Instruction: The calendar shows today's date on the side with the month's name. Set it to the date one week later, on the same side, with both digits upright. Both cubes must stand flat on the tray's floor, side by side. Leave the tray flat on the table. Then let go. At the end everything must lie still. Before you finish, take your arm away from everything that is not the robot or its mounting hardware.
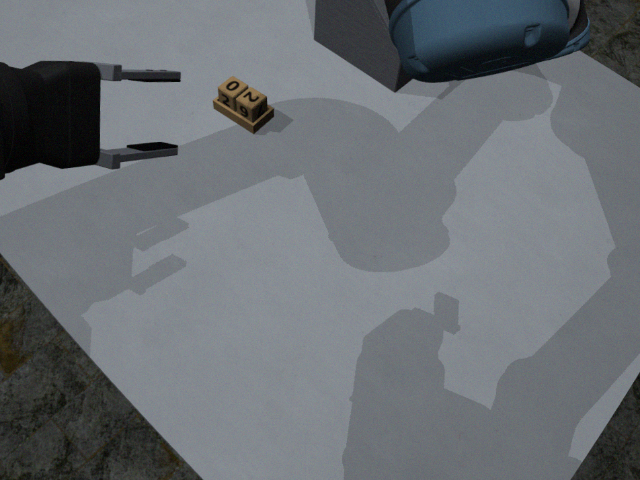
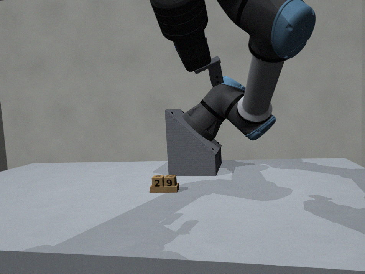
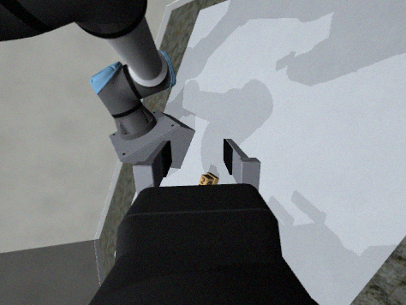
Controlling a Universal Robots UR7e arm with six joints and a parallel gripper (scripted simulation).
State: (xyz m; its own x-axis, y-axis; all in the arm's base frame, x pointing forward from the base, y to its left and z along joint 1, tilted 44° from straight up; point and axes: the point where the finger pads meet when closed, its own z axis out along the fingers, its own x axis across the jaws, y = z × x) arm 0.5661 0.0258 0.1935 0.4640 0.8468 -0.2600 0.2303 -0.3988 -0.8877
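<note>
A small wooden calendar tray [image 1: 234,117] [image 2: 164,188] lies flat on the grey table and holds two wooden cubes side by side. On the side that faces the exterior view, the left cube [image 1: 227,93] [image 2: 157,181] shows 2 and the right cube [image 1: 251,103] [image 2: 169,181] shows 9, both upright. Their tops show 0 and a sideways 2. The calendar shows in the wrist view [image 3: 208,178] only as a small corner behind the gripper body. My gripper [image 1: 176,112] [image 2: 217,77] [image 3: 197,150] is open and empty, high above the table and well apart from the calendar.
The arm's grey wedge-shaped mount [image 1: 356,41] [image 2: 188,147] [image 3: 146,143] stands just behind the calendar. The table [image 1: 362,320] [image 2: 88,212] ends at a stone floor [image 1: 51,413] at the front left.
</note>
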